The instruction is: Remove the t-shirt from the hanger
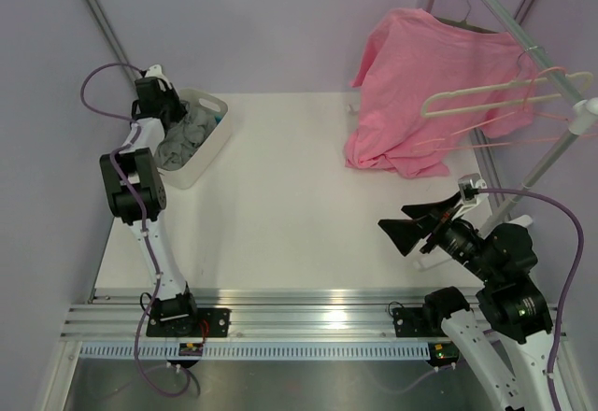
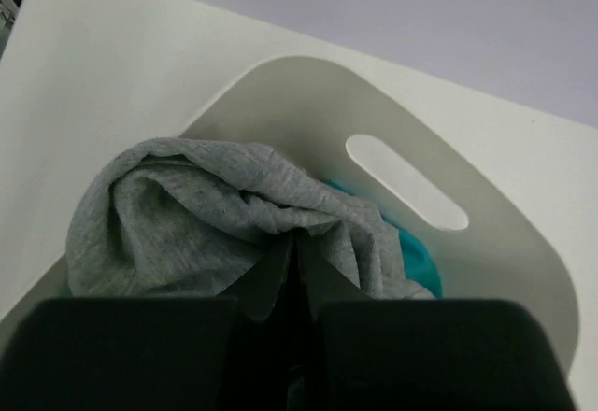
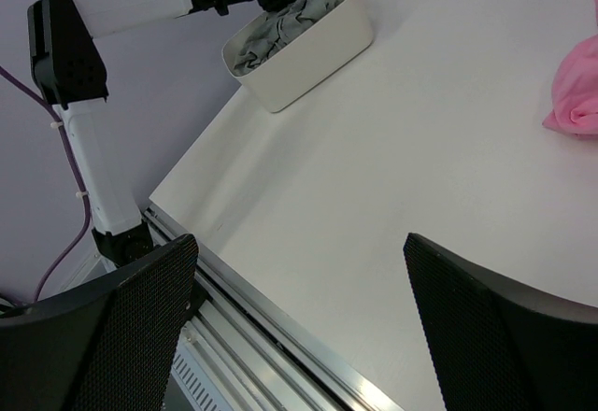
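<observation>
Fabric of the grey t-shirt [image 2: 187, 224] sits bunched in the white bin [image 2: 523, 271] at the counter's [image 1: 308, 205] far left, directly beneath the closed left end effector [image 2: 297, 243], with the wide-open right end effector [image 1: 400, 229] well apart at near right.

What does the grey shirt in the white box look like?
The shirt is soft grey knit cloth, crumpled in a heap with deep folds inside the white box, with no hanger in it. A teal cloth peeks out beside it. The left gripper is shut on a fold near its middle. No logo shows.
</observation>
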